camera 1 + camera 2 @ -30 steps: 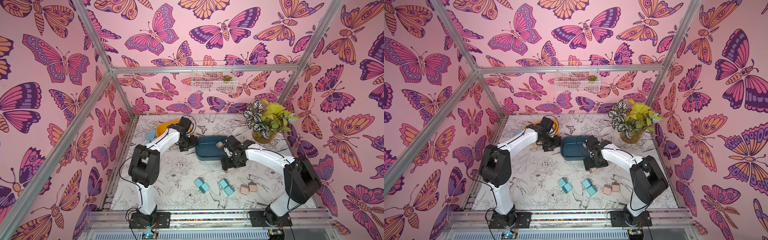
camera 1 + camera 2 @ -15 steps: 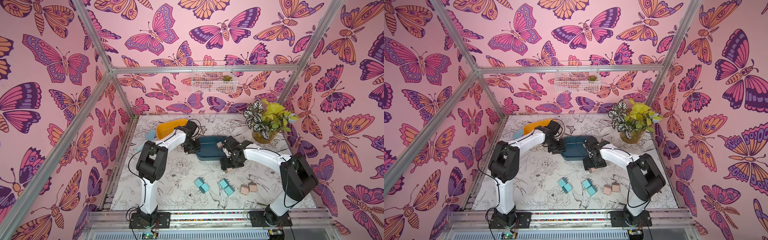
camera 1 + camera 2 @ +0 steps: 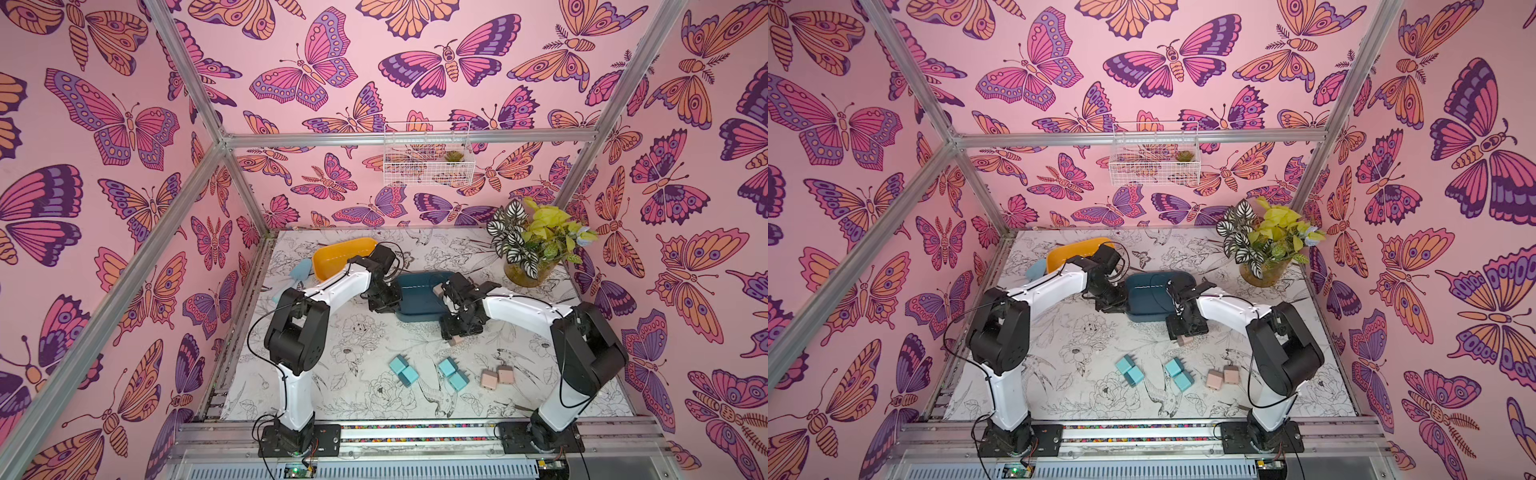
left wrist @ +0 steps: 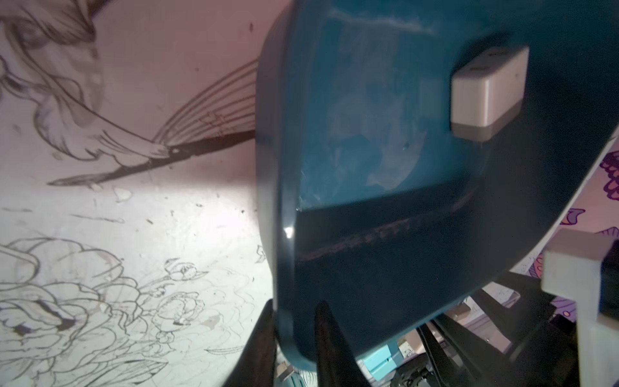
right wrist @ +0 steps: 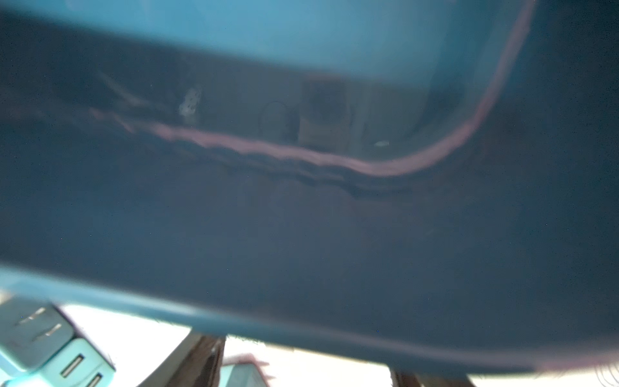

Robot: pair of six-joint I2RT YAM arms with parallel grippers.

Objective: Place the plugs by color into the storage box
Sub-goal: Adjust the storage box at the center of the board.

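Left claw (image 4: 294, 303) has shifted onto the glossy dark-teal tray (image 4: 368, 134), pinching its rim; right claw (image 5: 301, 358) gapes empty.

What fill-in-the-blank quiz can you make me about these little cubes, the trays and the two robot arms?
1. The number of light teal plastic cube plugs lying on the flower-print table is ___.
2. Inside the dark blue plastic tray lies one small cube plug, coloured pale ___.
3. The gripper clamped on that tray's rim belongs to the robot's ___ arm.

Missing words: four; pink; left.
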